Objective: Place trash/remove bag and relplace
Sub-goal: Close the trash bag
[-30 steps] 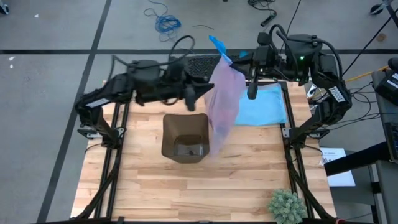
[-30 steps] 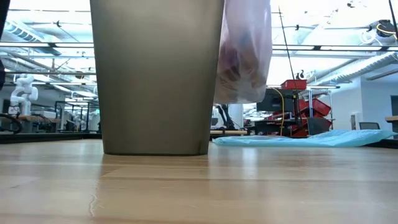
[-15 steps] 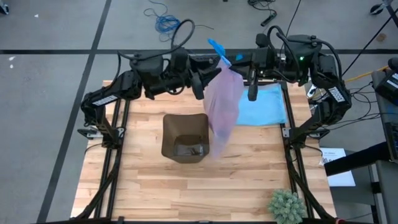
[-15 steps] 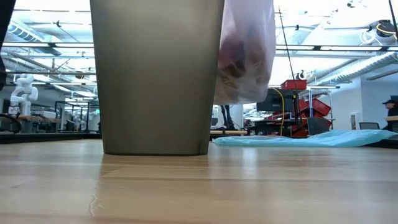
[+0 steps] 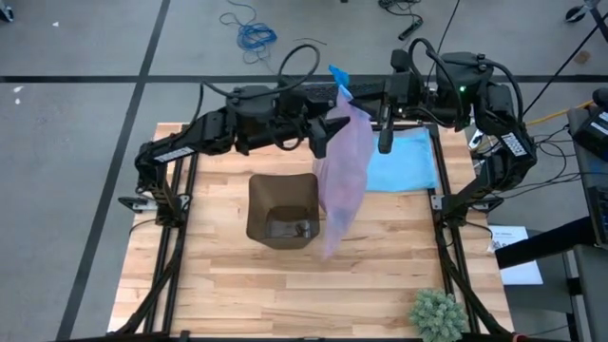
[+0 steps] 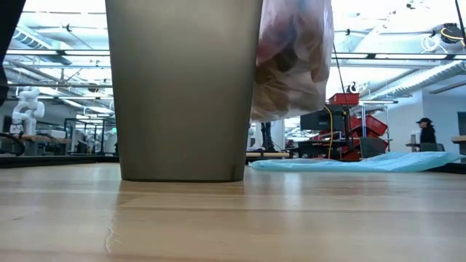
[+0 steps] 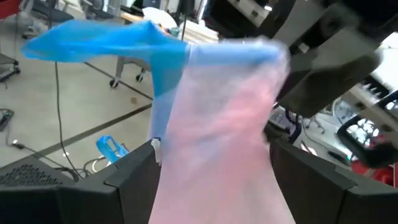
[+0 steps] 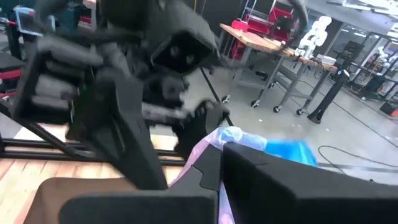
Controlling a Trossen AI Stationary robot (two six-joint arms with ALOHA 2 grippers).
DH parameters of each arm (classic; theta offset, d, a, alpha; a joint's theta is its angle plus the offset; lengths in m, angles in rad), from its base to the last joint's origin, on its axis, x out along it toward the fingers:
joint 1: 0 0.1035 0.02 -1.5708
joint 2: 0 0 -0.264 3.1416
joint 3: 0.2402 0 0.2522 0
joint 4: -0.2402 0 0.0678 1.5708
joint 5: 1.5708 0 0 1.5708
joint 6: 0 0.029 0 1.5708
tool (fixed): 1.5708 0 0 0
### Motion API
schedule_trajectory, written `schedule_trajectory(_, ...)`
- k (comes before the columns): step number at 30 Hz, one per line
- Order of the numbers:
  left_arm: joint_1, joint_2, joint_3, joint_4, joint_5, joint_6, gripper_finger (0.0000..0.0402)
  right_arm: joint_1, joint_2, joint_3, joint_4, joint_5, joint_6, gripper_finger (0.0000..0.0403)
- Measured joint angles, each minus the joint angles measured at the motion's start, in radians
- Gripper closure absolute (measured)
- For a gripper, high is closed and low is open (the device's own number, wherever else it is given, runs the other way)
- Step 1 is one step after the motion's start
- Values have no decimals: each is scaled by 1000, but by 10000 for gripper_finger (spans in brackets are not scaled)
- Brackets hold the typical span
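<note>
The light wooden tabletop (image 5: 237,285) carries a brown bin (image 5: 282,210), a light blue plastic bag (image 5: 401,161) lying flat at the far right, and a green spiky plant (image 5: 438,313) at the near right corner. The lavender-pink bag (image 5: 340,180) hangs beside the bin, clear of the wood, with brown paper wads (image 6: 287,69) inside. The right claw (image 5: 348,95) is clenched on its neck; the left claw (image 5: 321,133) stands released around it, possibly touching. Behind, a workshop with a distant person (image 6: 424,133)
</note>
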Motion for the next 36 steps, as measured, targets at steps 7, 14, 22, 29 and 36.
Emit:
schedule_trajectory(7,54,15,0,12,-24,-81,160,0,0,0,15,-48,0,403)
schedule_trajectory(14,99,12,0,34,-17,-14,380,-2,3,-2,8,-32,1,403)
schedule_trajectory(22,148,-5,-2,39,-87,80,400,1,-1,-2,16,44,4,386)
schedule_trajectory(29,171,-76,0,-58,-210,159,401,0,-14,1,14,53,1,338)
schedule_trajectory(36,164,-110,0,-209,-385,159,401,-10,-28,1,14,60,0,309)
